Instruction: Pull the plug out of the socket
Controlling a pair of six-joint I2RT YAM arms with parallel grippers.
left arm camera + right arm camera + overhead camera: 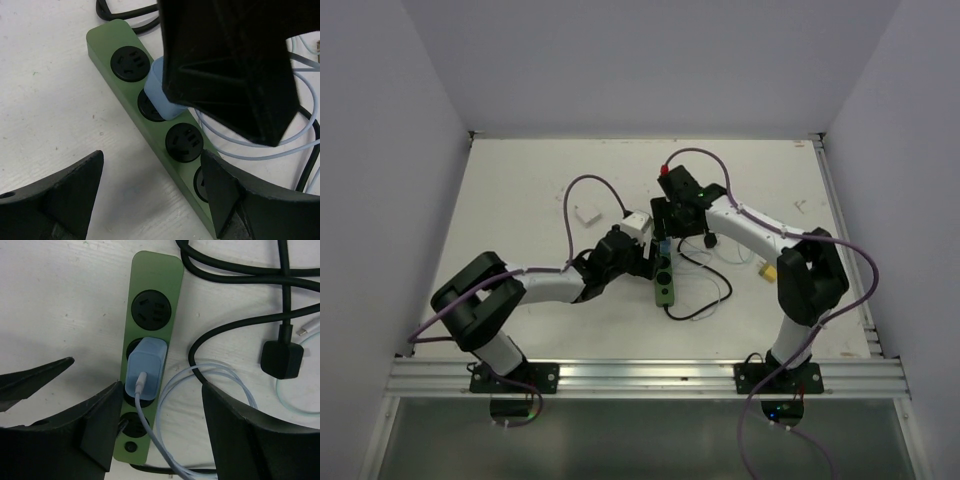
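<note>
STEP: pre-grasp | right gripper (162, 390) released, astride pale blue square plug (145, 365) | left gripper (152, 160) released, left of long narrow green socket (155, 270) | NEXT: pinch plug, brace socket, pull straight

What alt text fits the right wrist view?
A light blue plug sits plugged into a green power strip on a white table, flanked by the open black fingers of the right gripper. Black cords and a pale cable lie to the right.
</note>
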